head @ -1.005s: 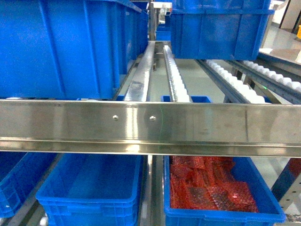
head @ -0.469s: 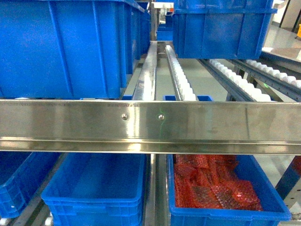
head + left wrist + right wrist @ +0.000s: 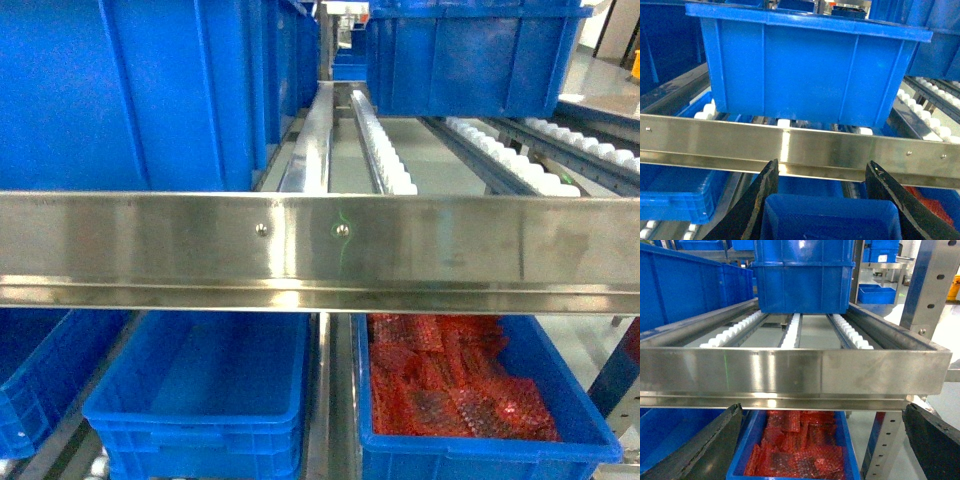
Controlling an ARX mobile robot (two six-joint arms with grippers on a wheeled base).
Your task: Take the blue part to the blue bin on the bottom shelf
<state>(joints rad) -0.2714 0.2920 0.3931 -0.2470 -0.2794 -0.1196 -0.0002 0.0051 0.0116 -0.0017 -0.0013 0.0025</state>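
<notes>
Landmark: the steel rail (image 3: 320,250), a shiny bar running across the front of the rack; every place below is told from it.
Blue bin: the blue bin (image 3: 195,400) sits below the steel rail, left of centre in my head view, on the bottom shelf (image 3: 328,400); I can see no contents in it.
Neighbour crate: the crate with red packets (image 3: 480,445) stands just beside the blue bin, to its right, also below the steel rail.
Upper level: above the steel rail, a big blue crate (image 3: 150,90) rests at the left, another blue crate (image 3: 470,55) farther back at the right, with white roller tracks (image 3: 380,150) between them.
Left claw: my left claw (image 3: 822,200) has its two dark fingers (image 3: 762,200) partly closed, clamped on something, hanging just below the steel rail with the blue part between them.
Right claw: my right claw (image 3: 822,445) is spread wide, holding nothing, below the steel rail in front of the rack.
Blue part: I can see it in my left claw.
</notes>
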